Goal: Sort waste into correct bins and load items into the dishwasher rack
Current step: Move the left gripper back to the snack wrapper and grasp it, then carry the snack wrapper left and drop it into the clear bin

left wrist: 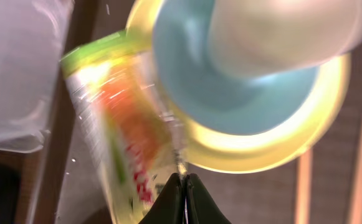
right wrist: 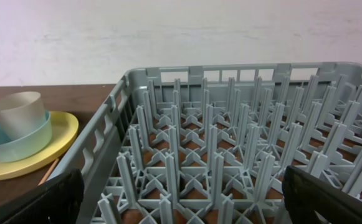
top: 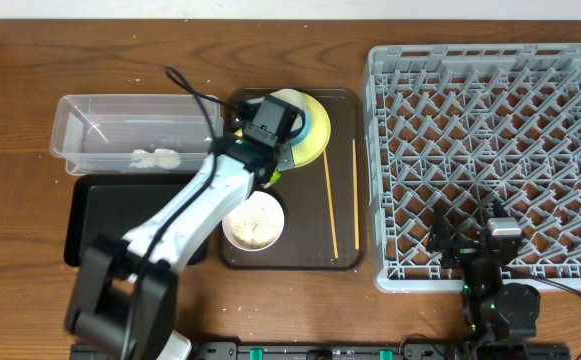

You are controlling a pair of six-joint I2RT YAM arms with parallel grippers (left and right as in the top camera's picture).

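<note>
Green-yellow-orange snack wrapper [left wrist: 119,127] is clamped in your left claw [left wrist: 184,179]; your right claw [right wrist: 182,186] stands apart over the grey pegged plastic rack [right wrist: 230,149].

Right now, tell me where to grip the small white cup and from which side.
I'd grip the small white cup by its rim, from above, with one finger inside and one outside. It stands upright, mouth up, nested in the light blue bowl, whose wall covers its lower sides.

Closed fingers [left wrist: 168,204] pinch the snack wrapper [left wrist: 121,134] beside the yellow plate [left wrist: 249,158].
</note>
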